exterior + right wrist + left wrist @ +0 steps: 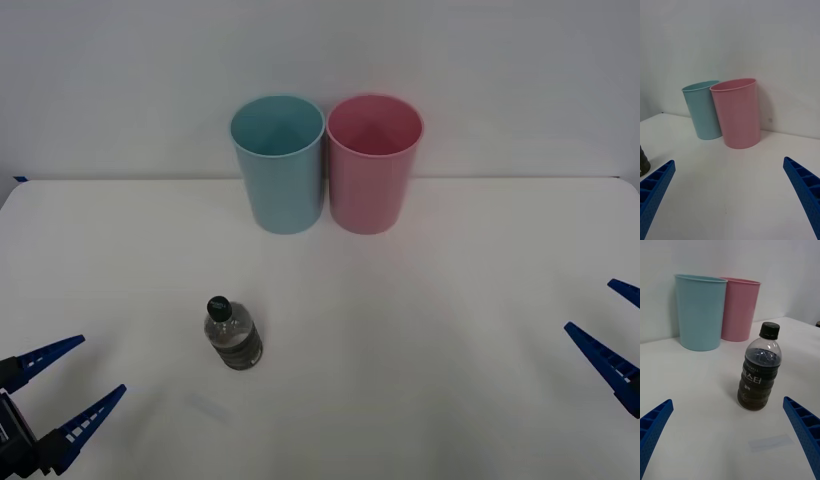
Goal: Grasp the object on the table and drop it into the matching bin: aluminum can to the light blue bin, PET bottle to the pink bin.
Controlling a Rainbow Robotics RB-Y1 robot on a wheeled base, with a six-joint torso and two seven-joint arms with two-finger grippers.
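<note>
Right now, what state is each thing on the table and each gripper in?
PET bottle: upright, capped, on the table, ungrasped.
Light blue bin: upright, open-topped.
Pink bin: upright, open-topped, beside the blue one.
Left gripper: jaws open, holding nothing.
Right gripper: jaws open, holding nothing.

From your right wrist camera you see the right tool (730,198) with its two blue ribbed fingers (655,191) spread wide apart, holding nothing. Beyond them on the white desk (733,180) stand the pink bin (738,112) and the light blue bin (702,110), upright and touching side by side against the pale wall. A dark sliver of the bottle (643,162) shows at the edge.
</note>
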